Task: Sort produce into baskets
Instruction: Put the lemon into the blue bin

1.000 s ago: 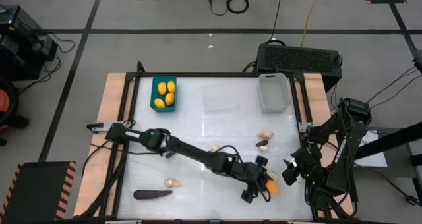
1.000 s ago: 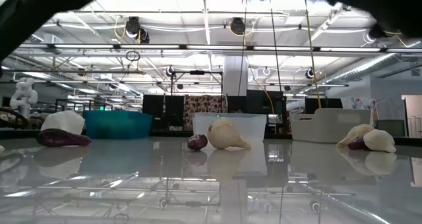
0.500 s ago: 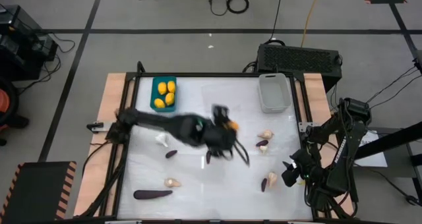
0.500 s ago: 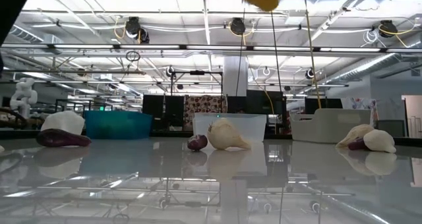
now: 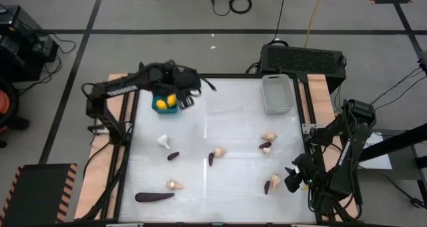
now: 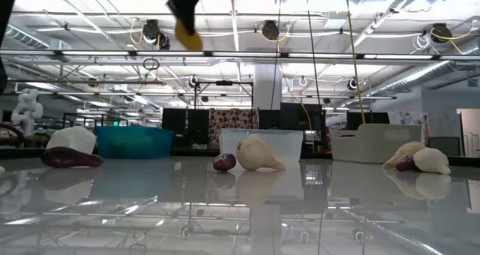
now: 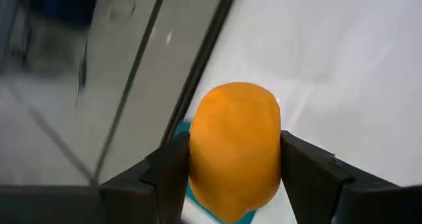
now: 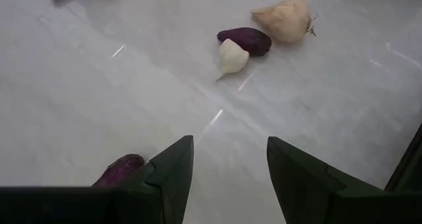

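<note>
Left wrist view shows the left gripper clamped on an orange oval above the teal bin (others inside); right gripper waits, fingers apart.

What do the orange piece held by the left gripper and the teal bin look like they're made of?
Orange oval piece: likely matte moulded plastic or foam, with a smooth, even, glare-free skin. Teal rectangular bin: probably rigid opaque plastic, given its uniform colour and thin straight walls.

On the surface: six cream bulbs, five purple eggplant pieces, three baskets. Near the teal basket, yellow ovals number uncertain.
</note>
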`<state>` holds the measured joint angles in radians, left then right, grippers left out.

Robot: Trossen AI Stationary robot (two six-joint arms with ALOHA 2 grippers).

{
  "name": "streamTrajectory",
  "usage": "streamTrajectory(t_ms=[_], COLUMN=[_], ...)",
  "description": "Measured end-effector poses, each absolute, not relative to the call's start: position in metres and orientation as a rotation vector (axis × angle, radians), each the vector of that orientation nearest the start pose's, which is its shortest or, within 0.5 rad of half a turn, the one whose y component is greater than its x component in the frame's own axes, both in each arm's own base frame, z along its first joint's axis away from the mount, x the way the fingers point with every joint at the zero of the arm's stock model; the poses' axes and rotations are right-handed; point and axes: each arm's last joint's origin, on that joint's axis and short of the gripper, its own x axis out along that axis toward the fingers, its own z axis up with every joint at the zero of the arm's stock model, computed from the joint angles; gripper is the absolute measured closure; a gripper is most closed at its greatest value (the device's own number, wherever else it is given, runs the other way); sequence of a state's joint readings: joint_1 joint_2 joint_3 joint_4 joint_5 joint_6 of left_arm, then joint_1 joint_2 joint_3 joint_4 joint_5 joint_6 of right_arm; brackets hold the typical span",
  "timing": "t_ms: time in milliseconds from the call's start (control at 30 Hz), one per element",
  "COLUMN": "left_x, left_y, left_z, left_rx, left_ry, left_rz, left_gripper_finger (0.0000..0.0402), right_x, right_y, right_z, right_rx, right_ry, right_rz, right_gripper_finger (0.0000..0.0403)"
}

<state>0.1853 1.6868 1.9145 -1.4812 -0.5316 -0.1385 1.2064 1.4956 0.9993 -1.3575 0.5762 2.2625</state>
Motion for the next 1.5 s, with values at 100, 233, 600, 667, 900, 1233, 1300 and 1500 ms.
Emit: streamTrajectory(t_ms=[100,233,600,667,900,1233,1300,1500], left_x=[0.273,0.248,0.228,0.223,0.219,0.214,0.213,0.213], left_y=[0.087,0.100,0.117,0.120,0.120,0.121,0.120,0.120], left_z=[0.371,0.331,0.219,0.214,0.218,0.229,0.230,0.230], left_rx=[0.027,-0.017,-0.032,-0.038,-0.123,-0.062,-0.068,-0.097], left_ry=[1.264,1.312,1.394,1.423,1.405,1.346,1.340,1.327], left_rz=[0.792,0.845,0.755,0.789,0.738,0.850,0.855,0.864], left_gripper_finger=[0.0191,0.0191,0.0191,0.0191,0.0191,0.0191,0.0187,0.0132], right_x=[0.093,0.094,0.105,0.107,0.116,0.124,0.125,0.125], right_y=[0.200,0.202,0.200,0.199,0.195,0.194,0.194,0.194], right_z=[0.212,0.207,0.204,0.204,0.204,0.203,0.203,0.203], right_rx=[0.529,0.506,0.485,0.483,0.470,0.471,0.472,0.459], right_ry=[0.817,0.811,0.725,0.707,0.716,0.734,0.734,0.740], right_rz=[-0.810,-0.821,-0.826,-0.827,-0.842,-0.831,-0.836,-0.830], right_gripper_finger=[0.0218,0.0218,0.0218,0.0218,0.0218,0.0218,0.0218,0.0218])
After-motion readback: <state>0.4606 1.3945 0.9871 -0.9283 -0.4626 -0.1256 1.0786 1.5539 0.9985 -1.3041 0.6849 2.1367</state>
